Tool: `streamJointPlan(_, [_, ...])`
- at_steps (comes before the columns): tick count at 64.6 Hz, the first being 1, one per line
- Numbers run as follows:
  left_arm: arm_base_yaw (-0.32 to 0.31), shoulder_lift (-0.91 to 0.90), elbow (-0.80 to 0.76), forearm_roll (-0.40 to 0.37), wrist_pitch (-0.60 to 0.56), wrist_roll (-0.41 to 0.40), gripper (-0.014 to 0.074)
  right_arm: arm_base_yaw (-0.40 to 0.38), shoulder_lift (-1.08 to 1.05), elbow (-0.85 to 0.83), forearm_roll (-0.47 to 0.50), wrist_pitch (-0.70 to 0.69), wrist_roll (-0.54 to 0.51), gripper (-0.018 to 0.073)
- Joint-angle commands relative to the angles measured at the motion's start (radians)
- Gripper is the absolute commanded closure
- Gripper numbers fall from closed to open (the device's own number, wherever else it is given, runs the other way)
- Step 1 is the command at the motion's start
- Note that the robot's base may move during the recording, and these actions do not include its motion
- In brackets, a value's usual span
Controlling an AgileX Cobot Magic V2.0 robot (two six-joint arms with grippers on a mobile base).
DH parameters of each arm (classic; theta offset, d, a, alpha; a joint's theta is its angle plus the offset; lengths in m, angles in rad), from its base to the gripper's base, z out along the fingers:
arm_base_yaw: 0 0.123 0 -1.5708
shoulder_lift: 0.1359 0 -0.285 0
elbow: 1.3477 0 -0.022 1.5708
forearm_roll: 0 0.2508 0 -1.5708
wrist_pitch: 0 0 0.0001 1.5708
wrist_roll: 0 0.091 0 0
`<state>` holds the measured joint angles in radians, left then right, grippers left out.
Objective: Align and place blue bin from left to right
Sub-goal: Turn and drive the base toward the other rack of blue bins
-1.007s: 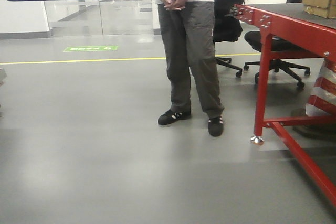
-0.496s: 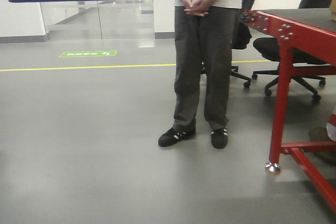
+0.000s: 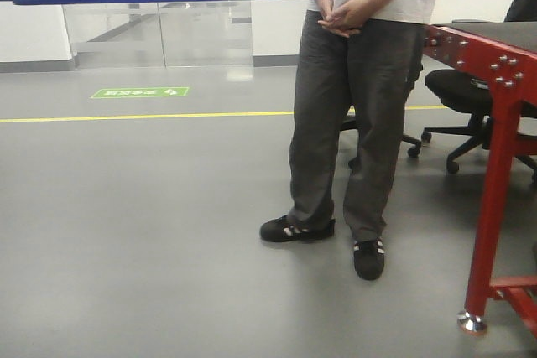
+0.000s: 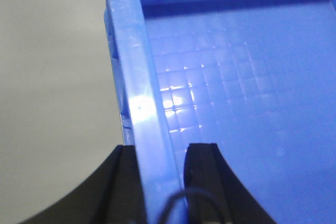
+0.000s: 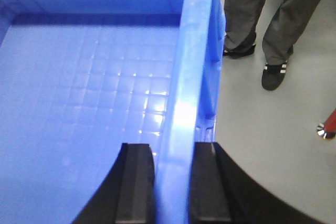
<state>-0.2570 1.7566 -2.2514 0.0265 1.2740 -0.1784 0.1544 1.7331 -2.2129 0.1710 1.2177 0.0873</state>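
My left hand (image 4: 160,153) is clamped on the left wall of the blue bin (image 4: 247,77), black fingers (image 4: 123,182) either side of the glossy rim. My right hand (image 5: 173,153) grips the right wall likewise. The bin hangs above the grey floor (image 3: 151,232), its base a moulded square grid.

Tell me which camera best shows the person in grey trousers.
The front-facing view: the person in grey trousers appears from clasped hands to black shoes. The right wrist view catches only legs and shoes beyond the large blue plastic bin; the left wrist view shows nothing of them.
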Motion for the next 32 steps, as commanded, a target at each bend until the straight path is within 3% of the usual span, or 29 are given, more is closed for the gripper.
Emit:
streamJointPlan(1, [0.004, -0.027, -0.017, 0.007, -0.069, 0.01, 0.0708, -0.002, -0.027, -0.011, -0.009, -0.083, -0.021, 0.0631])
streamJointPlan(32, [0.004, -0.027, -0.017, 0.007, -0.069, 0.01, 0.0708, -0.002, -0.027, -0.011, -0.009, -0.083, -0.021, 0.0631])
